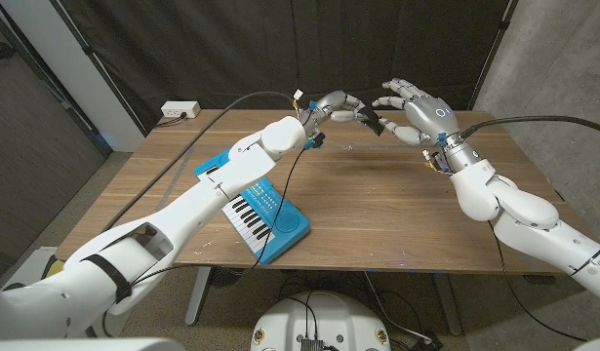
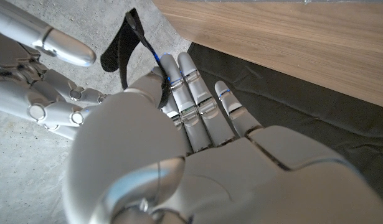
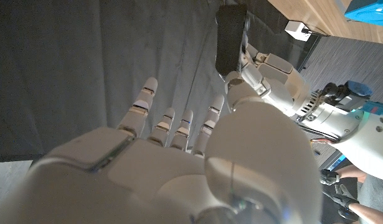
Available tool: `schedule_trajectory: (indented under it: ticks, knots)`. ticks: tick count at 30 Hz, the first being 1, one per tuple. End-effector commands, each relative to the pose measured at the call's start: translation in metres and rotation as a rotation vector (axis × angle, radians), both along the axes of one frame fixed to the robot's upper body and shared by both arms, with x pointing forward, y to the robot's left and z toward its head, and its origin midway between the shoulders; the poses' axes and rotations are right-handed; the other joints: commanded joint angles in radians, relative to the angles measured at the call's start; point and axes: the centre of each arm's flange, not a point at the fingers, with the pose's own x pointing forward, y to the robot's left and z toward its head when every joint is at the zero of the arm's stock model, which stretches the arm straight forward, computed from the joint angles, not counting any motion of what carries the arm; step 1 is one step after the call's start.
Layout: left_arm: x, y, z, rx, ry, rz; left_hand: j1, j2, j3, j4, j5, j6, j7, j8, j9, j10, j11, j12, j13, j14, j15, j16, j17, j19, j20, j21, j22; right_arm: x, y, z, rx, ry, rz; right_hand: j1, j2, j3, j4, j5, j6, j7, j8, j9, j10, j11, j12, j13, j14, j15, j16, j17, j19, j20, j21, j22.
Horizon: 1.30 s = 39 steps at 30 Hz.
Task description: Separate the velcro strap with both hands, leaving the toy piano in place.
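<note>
Both hands are raised above the far middle of the worktop (image 1: 378, 205), meeting fingertip to fingertip; between them is the strap (image 1: 371, 122), a short black strip held off the wood. The left hand (image 1: 336, 106) comes in from the left with its fingers curled, pinching one end of the strap between thumb and finger; the left wrist view shows the strap (image 2: 121, 50) rising dark from that pinch of the left hand (image 2: 179, 143). The right hand (image 1: 417, 112) comes in from the right, its thumb and fingers spread open near the other end; in the right wrist view the strap (image 3: 230, 37) stands just past the thumb of the right hand (image 3: 179, 162), touching the other hand's fingers. Whether the two strap halves are joined or parted, I cannot tell. The piano (image 1: 263, 216), blue with white keys, lies near the worktop's near left edge, partly under the left arm, well apart from the hands. A white power strip (image 1: 180, 110) sits at the far left corner.
</note>
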Motion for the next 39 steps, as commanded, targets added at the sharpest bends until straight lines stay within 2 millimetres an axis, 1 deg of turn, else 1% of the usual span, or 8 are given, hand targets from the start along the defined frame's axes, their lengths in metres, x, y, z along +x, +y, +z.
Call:
schedule_trajectory:
  ticks: [1,11,21,22,30,32,34,39]
  knots:
    - [-0.009,0.008,0.000,-0.039,0.003,-0.018,0.002,0.003,0.009,-0.002,-0.001,0.038,0.044,0.005,0.000,0.001,-0.001,0.009,0.006,0.003,-0.006,0.000,0.006,0.002,0.006,-0.001,0.001,0.005,0.000,-0.005,-0.023,0.028,-0.009,0.011,-0.001,-0.008,0.005,-0.003,0.016,-0.003,0.005,0.000,-0.002,0.000,0.008,-0.004,0.002,-0.004,0.011,-0.001,-0.003,-0.002,-0.005,0.000]
    - [-0.014,0.013,0.001,-0.060,0.007,-0.018,0.002,0.005,0.013,-0.004,0.000,0.036,0.042,0.005,0.003,-0.001,-0.005,0.009,0.010,0.001,-0.003,-0.001,0.007,0.001,0.009,-0.004,0.001,0.003,-0.001,-0.010,-0.012,0.012,0.013,0.006,0.000,-0.022,0.014,-0.002,0.061,-0.002,0.017,-0.007,-0.003,-0.001,0.013,-0.018,0.019,-0.019,0.021,-0.012,0.005,-0.011,-0.009,0.000]
    - [-0.018,0.014,0.000,-0.068,0.005,-0.031,-0.002,0.005,0.014,-0.002,0.000,0.034,0.042,0.006,0.005,0.000,-0.004,0.008,0.011,0.000,-0.003,-0.003,0.007,0.002,0.011,-0.007,0.002,0.004,-0.004,-0.013,0.026,-0.038,0.043,-0.027,-0.021,-0.070,0.033,0.009,0.158,-0.003,0.038,-0.025,-0.008,0.000,0.020,-0.049,0.078,-0.048,0.038,-0.029,0.037,-0.036,-0.011,0.001]
    - [-0.018,0.014,0.000,-0.068,0.005,-0.034,-0.002,0.005,0.014,-0.002,0.000,0.034,0.042,0.006,0.005,0.000,-0.003,0.008,0.011,0.001,-0.002,-0.003,0.007,0.002,0.011,-0.007,0.002,0.004,-0.004,-0.013,0.025,-0.038,0.039,-0.043,-0.027,-0.098,0.044,0.020,0.190,-0.005,0.035,-0.041,0.107,-0.051,0.065,-0.059,0.083,-0.051,0.041,-0.035,0.041,-0.038,-0.018,0.003]
    - [-0.020,0.014,0.000,-0.079,0.005,-0.064,-0.003,0.006,0.014,-0.003,-0.001,0.035,0.042,0.006,0.005,-0.001,-0.002,0.007,0.013,0.002,-0.003,-0.001,0.010,0.004,0.011,-0.008,0.002,0.007,-0.004,-0.013,0.028,-0.058,0.013,-0.050,-0.029,-0.109,0.047,0.023,0.192,-0.005,0.030,-0.048,0.112,-0.047,0.065,-0.069,0.096,-0.049,0.044,-0.034,0.048,-0.045,-0.019,0.004]
    - [-0.020,0.014,0.000,-0.081,0.007,-0.072,-0.003,0.006,0.015,-0.003,0.000,0.034,0.041,0.006,0.006,-0.001,-0.001,0.007,0.013,0.003,-0.003,-0.001,0.010,0.004,0.010,-0.008,0.002,0.007,-0.003,-0.013,0.025,-0.065,0.006,-0.052,-0.027,-0.112,0.049,0.024,0.192,-0.005,0.028,-0.051,0.113,-0.046,0.064,-0.072,0.103,-0.049,0.047,-0.033,0.054,-0.053,-0.018,0.004]
    - [-0.020,0.014,0.001,-0.084,0.006,-0.078,-0.003,0.005,0.015,-0.003,0.000,0.036,0.040,0.007,0.006,0.000,-0.001,0.008,0.014,0.002,-0.004,-0.001,0.010,0.005,0.011,-0.009,0.002,0.008,-0.003,-0.013,0.018,-0.074,-0.004,-0.060,-0.026,-0.123,0.053,0.027,0.206,-0.004,0.026,-0.060,0.156,-0.073,0.078,-0.085,0.118,-0.050,0.050,-0.031,0.075,-0.073,-0.014,0.006]
    - [-0.022,0.016,0.002,-0.092,-0.002,-0.089,-0.004,0.005,0.016,-0.004,0.000,0.032,0.040,0.006,0.008,-0.002,-0.005,0.006,0.014,0.003,-0.003,-0.001,0.011,0.004,0.011,-0.010,0.002,0.010,-0.002,-0.013,0.004,-0.073,-0.018,-0.066,-0.028,-0.129,0.054,0.026,0.224,-0.004,0.030,-0.064,0.163,-0.075,0.079,-0.094,0.131,-0.052,0.053,-0.029,0.089,-0.085,-0.010,0.007]
